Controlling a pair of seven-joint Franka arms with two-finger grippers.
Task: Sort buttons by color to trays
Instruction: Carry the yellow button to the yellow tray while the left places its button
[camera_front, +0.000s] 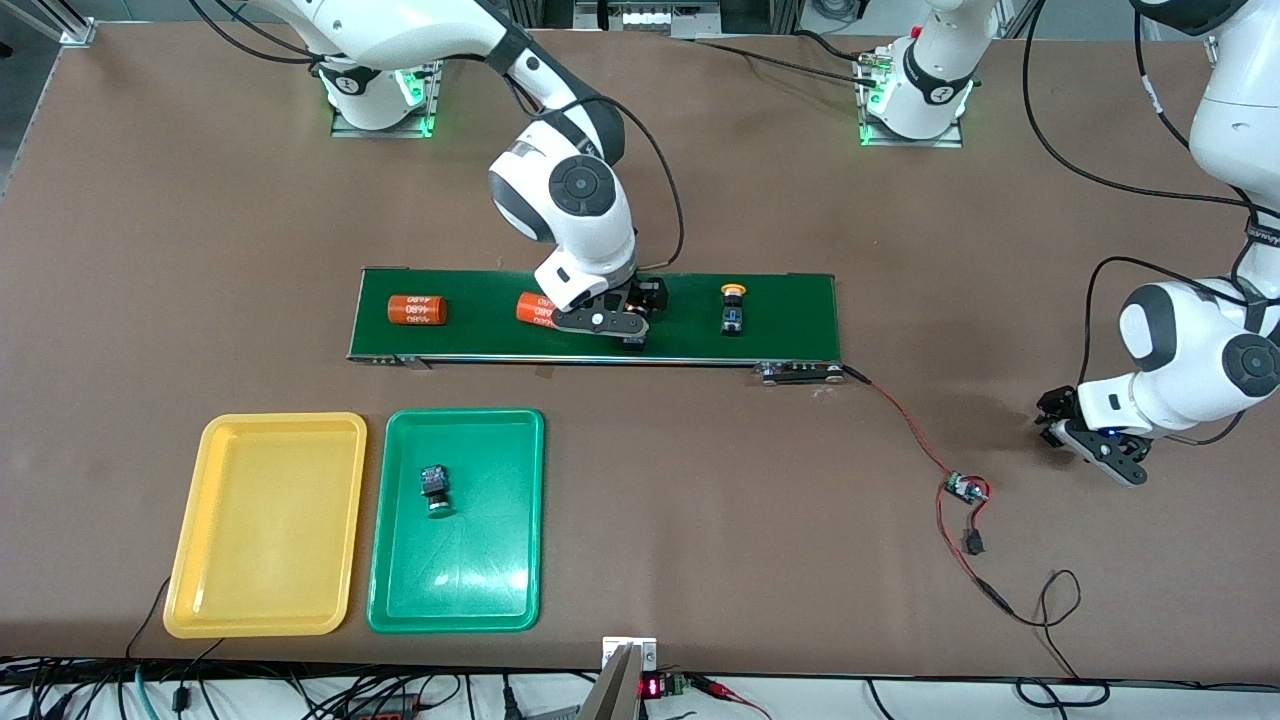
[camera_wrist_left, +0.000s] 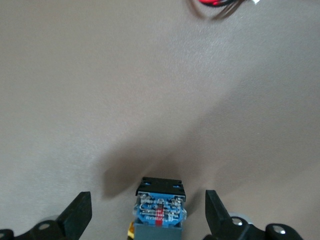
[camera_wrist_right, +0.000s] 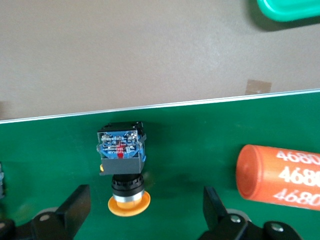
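The right gripper (camera_wrist_right: 142, 210) hangs wide open astride a yellow-capped push-button switch (camera_wrist_right: 122, 165) on the dark-green conveyor belt (camera_front: 780, 320), just beside an orange printed cylinder (camera_wrist_right: 280, 175). The left gripper (camera_wrist_left: 149, 212), wide open, straddles another blue-bodied button (camera_wrist_left: 160, 209) over the brown table (camera_front: 700, 500).

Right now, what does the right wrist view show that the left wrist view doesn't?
Right wrist only: a yellow-capped button lying on the green belt, an orange cylinder beside it, and a corner of the green tray.
Left wrist only: another button against bare table, red wires at the frame edge.
Both: a blue-and-black button body between an open tool, right tool and left tool.
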